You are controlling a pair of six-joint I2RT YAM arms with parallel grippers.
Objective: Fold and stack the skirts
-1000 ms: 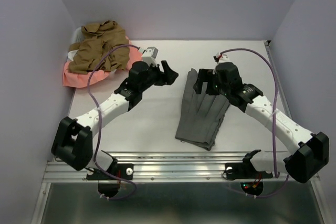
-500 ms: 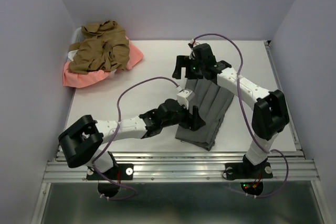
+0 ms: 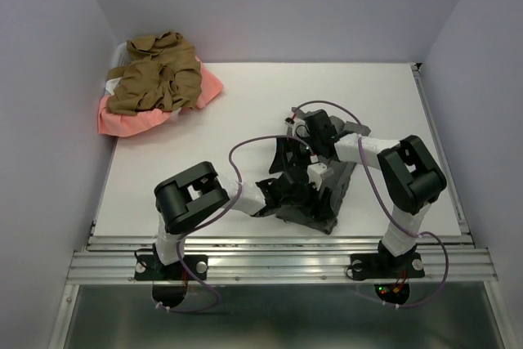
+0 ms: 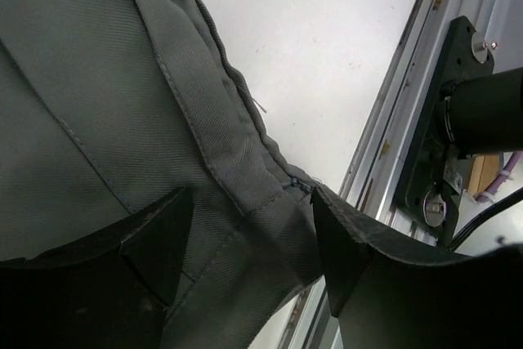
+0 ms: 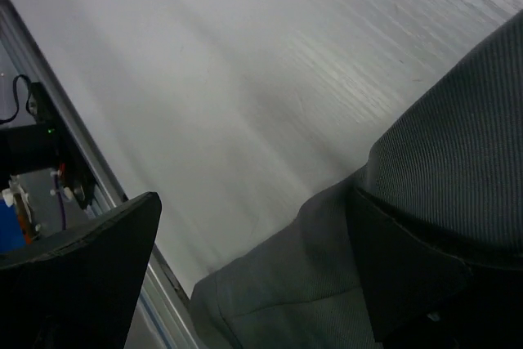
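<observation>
1. The left arm [image 3: 192, 198] is folded back tightly at the near edge of the worktop [image 3: 245, 104], with its forearm laid low and reaching rightward onto the grey skirt [image 3: 341, 181].
2. The left end effector [image 4: 245, 243] is seen released. Its fingers [image 4: 155, 243] are spread either side of a stitched seam near the skirt's edge, and the cloth between them is not pinched.
3. The right arm [image 3: 409, 169] is bent sharply at the elbow, its forearm drawn leftward over the skirt's far end and its wrist tipped down.
4. The right end effector [image 5: 257, 226] is held wide apart, low over the skirt's edge, with nothing grasped.
5. The grey skirt is laid flat at the middle front of the worktop, largely covered by both arms.
6. The tan-brown skirt [image 3: 155, 75] is heaped on the salmon-pink skirt [image 3: 122, 120] at the far left corner, well apart from both arms.
</observation>
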